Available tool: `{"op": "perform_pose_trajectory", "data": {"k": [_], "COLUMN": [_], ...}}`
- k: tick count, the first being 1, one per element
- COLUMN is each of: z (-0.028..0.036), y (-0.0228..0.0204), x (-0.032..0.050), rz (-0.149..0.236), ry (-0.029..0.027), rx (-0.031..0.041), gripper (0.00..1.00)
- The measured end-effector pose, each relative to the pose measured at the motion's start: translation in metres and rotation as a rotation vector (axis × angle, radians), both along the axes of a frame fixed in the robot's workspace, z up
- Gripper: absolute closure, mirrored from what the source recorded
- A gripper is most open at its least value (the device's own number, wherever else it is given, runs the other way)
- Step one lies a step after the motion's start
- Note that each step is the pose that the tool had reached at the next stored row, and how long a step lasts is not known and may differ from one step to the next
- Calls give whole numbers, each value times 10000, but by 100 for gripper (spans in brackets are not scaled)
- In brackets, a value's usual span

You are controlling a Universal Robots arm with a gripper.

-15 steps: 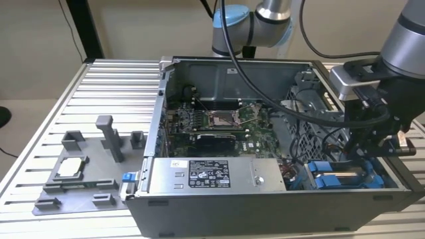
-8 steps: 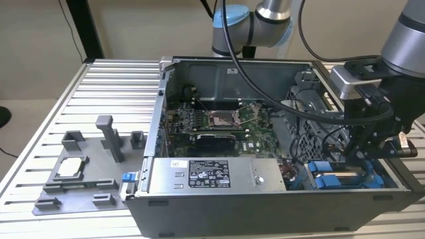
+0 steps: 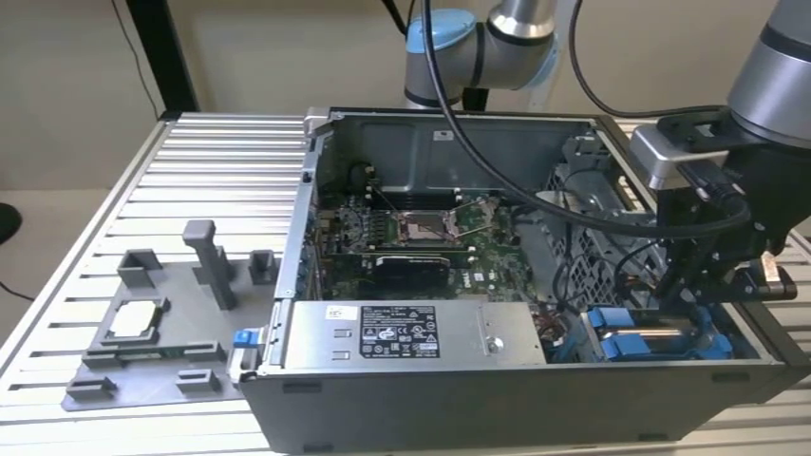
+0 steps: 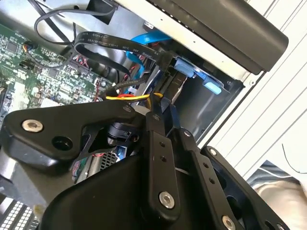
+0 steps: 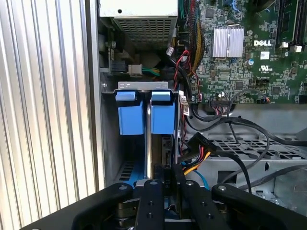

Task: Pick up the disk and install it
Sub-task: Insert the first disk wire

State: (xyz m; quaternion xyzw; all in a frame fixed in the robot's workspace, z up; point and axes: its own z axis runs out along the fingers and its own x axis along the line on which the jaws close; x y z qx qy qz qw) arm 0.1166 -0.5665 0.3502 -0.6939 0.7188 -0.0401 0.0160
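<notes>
Nearest in the exterior view stood the dark front wall of the open computer case point(image 3: 507, 399), which rested on a ribbed metal table point(image 3: 216, 161). Just behind that wall a grey box with a white label point(image 3: 380, 334) lay along the case's near edge. Towards the exterior view's right of the box, the disk point(image 3: 652, 337) sat low in the corner of the case, its silver surface showing between bright blue rails. The gripper point(image 3: 671, 290) hung directly over the disk, reaching down into that corner from the arm point(image 3: 785, 85) at the exterior view's right. Whether it clasped the disk, merely touched it or hung free could not be told. In the first wrist view the gripper point(image 5: 165, 184) pointed towards two blue tabs point(image 5: 130, 120) set side by side, with a bundle of red, yellow and black wires point(image 5: 199, 146) just beside them. In the second wrist view the gripper point(image 4: 160, 108) reached in beneath a flat black cable point(image 4: 120, 42) that arched across the case. Outside the case, to the exterior view's left, a grey holder plate point(image 3: 165, 356) lay on the table with a small square chip point(image 3: 137, 321) on it. Farther in, a green circuit board point(image 3: 380, 233) covered the floor of the case, with a square socket point(image 3: 424, 225) near its middle. Farthest back, behind the case's rear wall, rose the arm's base point(image 3: 443, 43).
</notes>
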Motion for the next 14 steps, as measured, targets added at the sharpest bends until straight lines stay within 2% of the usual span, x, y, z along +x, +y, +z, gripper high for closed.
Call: {"op": "perform_pose_trajectory", "data": {"k": [6, 10, 11, 12, 13, 14], "z": [-1, -7, -9, -12, -13, -14], "y": [3, 10, 11, 12, 14, 16], "x": [5, 68, 85, 106, 122, 134], "rz": [1, 0, 0, 0, 1, 1], "ry": [12, 153, 202, 293, 418, 584], "rx": [-9, -56, -68, -83, -96, -102], "gripper": [100, 100, 100, 100, 100, 100]}}
